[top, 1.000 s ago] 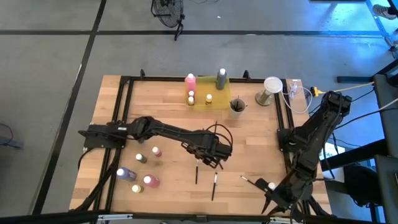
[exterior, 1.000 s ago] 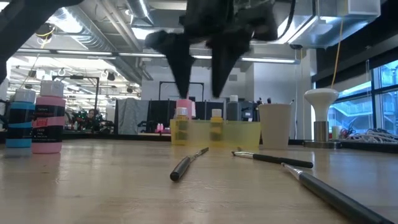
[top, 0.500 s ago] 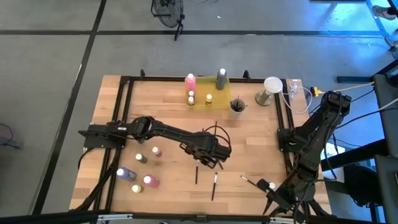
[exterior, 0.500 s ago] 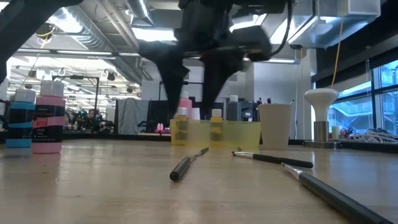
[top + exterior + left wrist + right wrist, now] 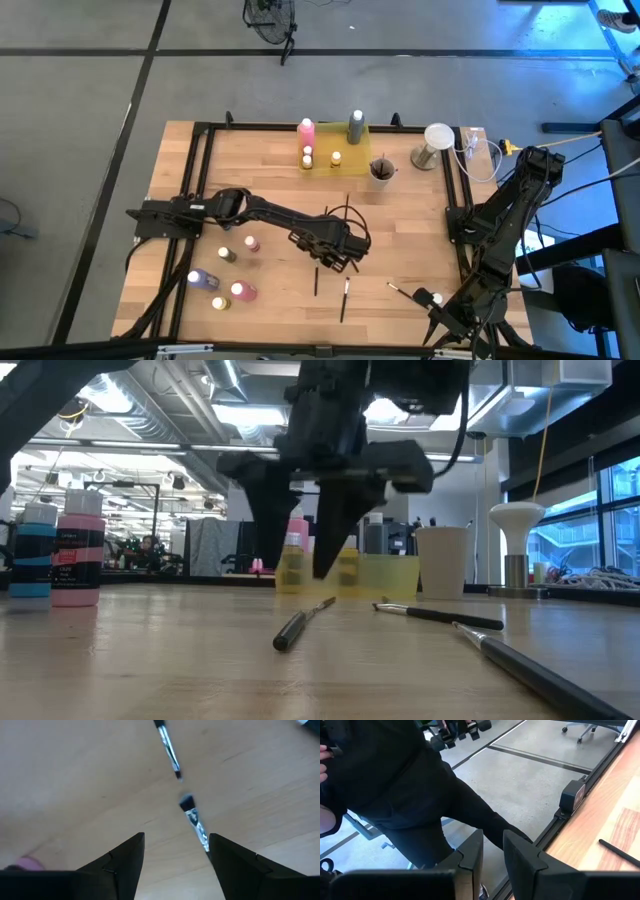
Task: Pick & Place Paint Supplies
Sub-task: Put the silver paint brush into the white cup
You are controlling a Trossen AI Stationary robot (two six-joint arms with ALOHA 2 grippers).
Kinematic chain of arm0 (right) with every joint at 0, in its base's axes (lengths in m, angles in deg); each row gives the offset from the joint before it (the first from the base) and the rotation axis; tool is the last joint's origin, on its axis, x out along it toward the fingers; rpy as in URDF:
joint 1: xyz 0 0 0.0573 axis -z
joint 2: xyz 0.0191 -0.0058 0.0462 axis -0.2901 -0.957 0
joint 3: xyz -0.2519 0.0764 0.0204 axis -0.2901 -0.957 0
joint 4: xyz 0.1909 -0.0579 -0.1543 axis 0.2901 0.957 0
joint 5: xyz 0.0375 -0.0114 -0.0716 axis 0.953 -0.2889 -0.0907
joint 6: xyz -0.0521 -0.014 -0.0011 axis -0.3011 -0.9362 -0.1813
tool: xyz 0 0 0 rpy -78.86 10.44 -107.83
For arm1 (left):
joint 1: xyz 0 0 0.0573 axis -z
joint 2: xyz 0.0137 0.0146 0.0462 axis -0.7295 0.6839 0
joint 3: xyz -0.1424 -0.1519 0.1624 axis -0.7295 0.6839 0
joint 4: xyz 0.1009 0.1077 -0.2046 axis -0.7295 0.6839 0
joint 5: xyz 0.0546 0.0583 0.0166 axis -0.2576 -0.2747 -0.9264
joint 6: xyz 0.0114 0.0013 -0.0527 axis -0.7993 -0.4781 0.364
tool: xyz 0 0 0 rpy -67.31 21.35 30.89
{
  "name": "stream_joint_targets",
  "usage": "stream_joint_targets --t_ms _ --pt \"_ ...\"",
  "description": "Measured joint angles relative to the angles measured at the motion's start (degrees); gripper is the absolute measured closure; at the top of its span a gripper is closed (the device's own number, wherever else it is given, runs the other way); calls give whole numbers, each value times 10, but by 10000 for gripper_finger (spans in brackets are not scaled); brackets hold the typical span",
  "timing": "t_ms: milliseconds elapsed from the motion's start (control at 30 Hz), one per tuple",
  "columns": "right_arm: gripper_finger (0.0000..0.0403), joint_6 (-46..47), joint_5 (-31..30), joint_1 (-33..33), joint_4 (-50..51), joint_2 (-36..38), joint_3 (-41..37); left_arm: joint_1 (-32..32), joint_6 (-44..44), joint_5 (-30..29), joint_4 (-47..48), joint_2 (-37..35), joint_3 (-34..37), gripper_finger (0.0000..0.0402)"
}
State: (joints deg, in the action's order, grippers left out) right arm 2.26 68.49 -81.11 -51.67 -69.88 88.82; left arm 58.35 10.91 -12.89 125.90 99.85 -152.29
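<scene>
Left wrist view: left end effector (image 5: 175,851) spread above a paintbrush (image 5: 196,822).
Thin, light, stiff and apt to roll; pinch mid-handle against the tabletop (image 5: 75,780).

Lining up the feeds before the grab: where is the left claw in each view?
High view: left claw mid-table.
Low view: left claw upper centre.
Left wrist view: left claw at the bottom edge.
Right wrist view: not in it.
Shared landmark: yellow tray, in high and low views.
</scene>
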Motion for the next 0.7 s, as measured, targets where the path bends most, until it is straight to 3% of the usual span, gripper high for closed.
stream_joint_targets --t_ms 400,700 --pt "325 0 0 -5 3 0 0 -5 -10 -1 -49 0 22 223" --pt "325 0 0 -5 4 0 0 -4 -7 -6 -56 0 22 229"
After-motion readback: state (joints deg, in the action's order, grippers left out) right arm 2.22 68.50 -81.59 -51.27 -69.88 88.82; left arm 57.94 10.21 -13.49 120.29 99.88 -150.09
